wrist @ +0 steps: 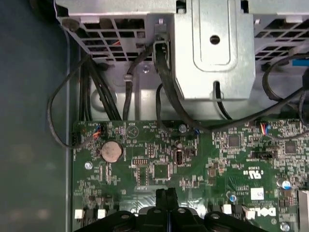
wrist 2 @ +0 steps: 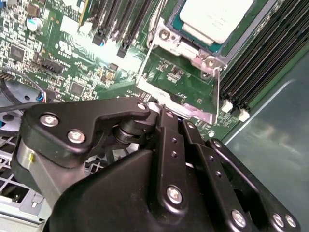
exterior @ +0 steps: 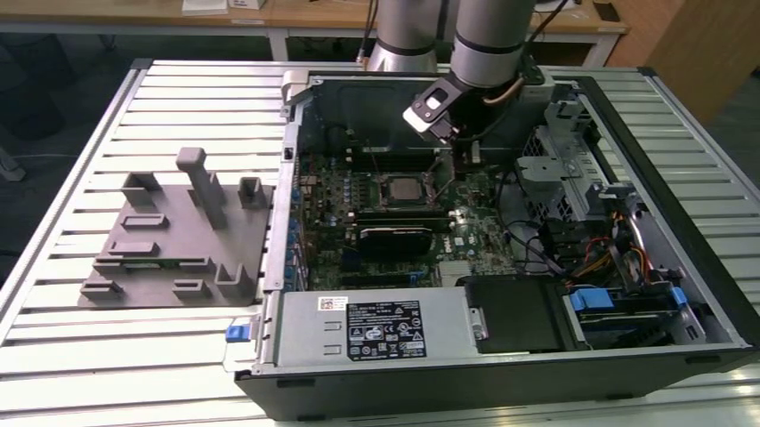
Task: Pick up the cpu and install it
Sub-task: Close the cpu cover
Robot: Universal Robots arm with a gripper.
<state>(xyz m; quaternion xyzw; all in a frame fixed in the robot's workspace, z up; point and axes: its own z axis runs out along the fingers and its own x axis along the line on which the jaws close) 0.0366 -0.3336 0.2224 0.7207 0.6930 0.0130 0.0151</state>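
Note:
The cpu (exterior: 405, 189) lies flat in the metal-framed socket on the green motherboard (exterior: 475, 236), inside the open computer case. Its silvery-white top (wrist 2: 217, 17) shows in the second wrist view, with the socket's metal frame (wrist 2: 195, 58) around it. My gripper (exterior: 464, 163) hangs over the board just to the exterior view's right of the socket, apart from the cpu. In the first wrist view its black fingertips (wrist: 166, 197) are pressed together with nothing between them. The gripper's black linkage (wrist 2: 164, 159) stands in front of the board in the second wrist view.
A grey fixture (exterior: 166, 236) with slots and posts sits on the slatted table at the exterior view's left. The case holds a labelled power supply (exterior: 380, 329), a metal drive cage (exterior: 570, 169), loose cables (exterior: 618, 249) and memory slots (wrist 2: 260, 63) beside the socket.

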